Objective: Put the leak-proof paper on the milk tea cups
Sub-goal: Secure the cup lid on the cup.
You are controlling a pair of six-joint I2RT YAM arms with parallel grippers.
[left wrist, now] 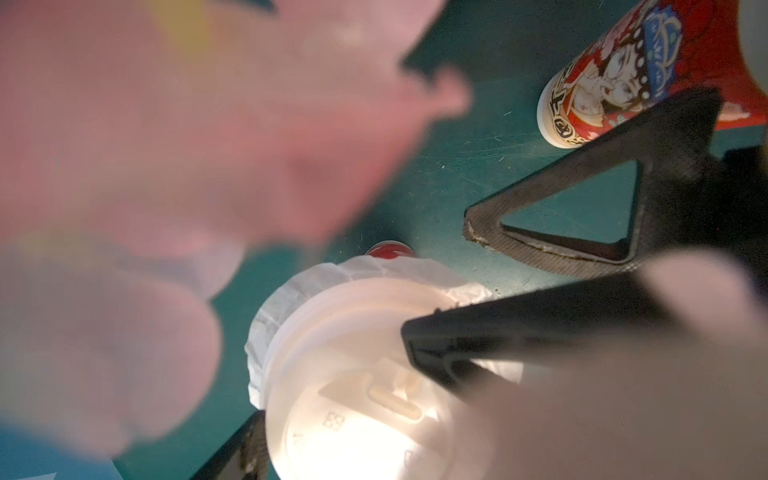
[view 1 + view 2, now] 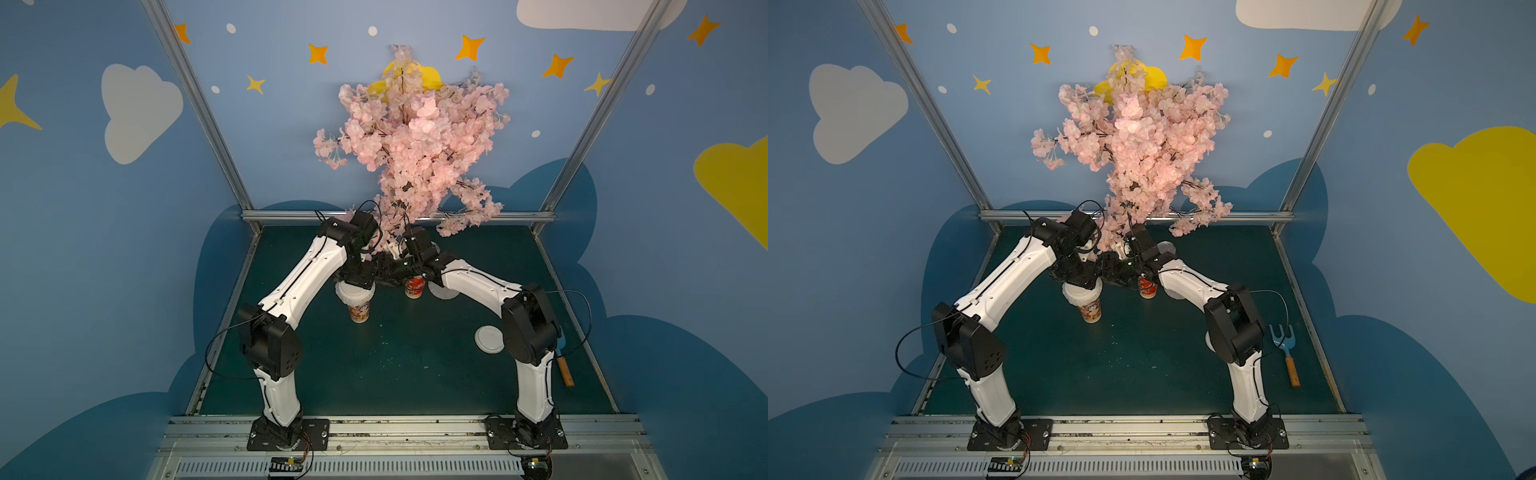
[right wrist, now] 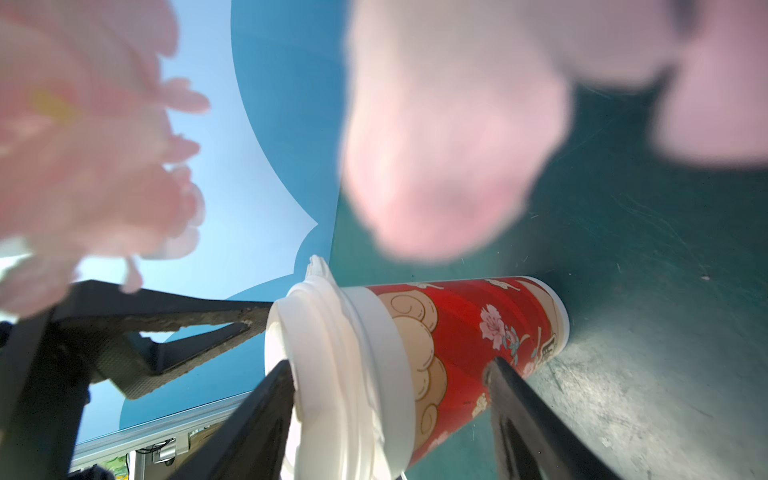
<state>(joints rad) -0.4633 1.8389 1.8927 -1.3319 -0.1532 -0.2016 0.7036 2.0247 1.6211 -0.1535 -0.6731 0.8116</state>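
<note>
Two milk tea cups stand mid-table in both top views, a left cup [image 2: 360, 311] and a red right cup [image 2: 414, 286]. The left cup carries a white lid [image 1: 365, 407], and crinkled leak-proof paper [image 1: 266, 324] sticks out beneath it. My left gripper [image 1: 332, 399] hangs over that lid, open, with one finger on each side. The right cup [image 3: 478, 340] also wears a lid [image 3: 328, 374], and a paper edge [image 3: 318, 266] shows under it. My right gripper [image 3: 388, 365] is open and straddles the cup top; one finger rests against the lid.
A pink blossom tree [image 2: 415, 145] overhangs both wrists and blurs the wrist views. A loose white lid [image 2: 489, 339] lies by the right arm. A white disc [image 2: 444, 291] lies half hidden beside the right cup. A blue fork with a wooden handle [image 2: 1285, 353] lies at the right.
</note>
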